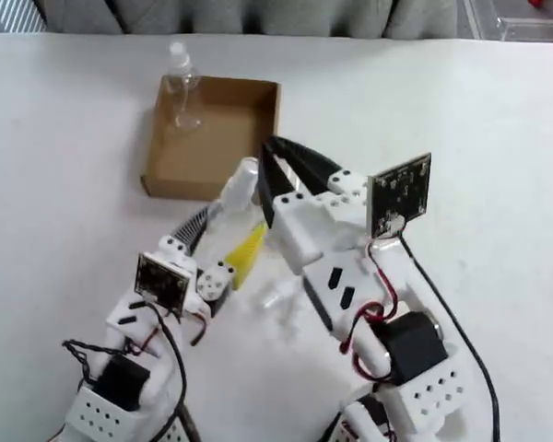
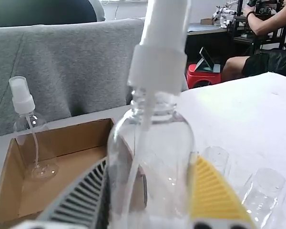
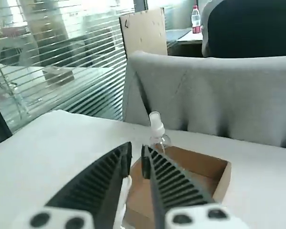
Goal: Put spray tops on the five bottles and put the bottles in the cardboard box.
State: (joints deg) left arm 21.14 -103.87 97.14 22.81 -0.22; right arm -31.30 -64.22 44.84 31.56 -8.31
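While the white surface (image 1: pixel 479 110) carries everything, the cardboard box (image 1: pixel 212 147) sits at 11 o'clock of its middle. At the box's 5 o'clock edge, the left gripper (image 1: pixel 223 226) clamps its jaws on 1 bottle (image 1: pixel 238 191) wearing a spray top (image 1: pixel 248 169). The right gripper (image 1: pixel 275 170), at that top's 3 o'clock, has jaws nearly closed on nothing visible. Another capped bottle (image 1: pixel 180 87) stands in the box's 11 o'clock corner. 2 uncapped bottles (image 2: pixel 214 160) lie at the held one's 5 o'clock.

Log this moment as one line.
left gripper: shut on held bottle, spray top on, by cardboard box | right gripper: at that spray top | in box: one topped bottle | table: topless bottles lying
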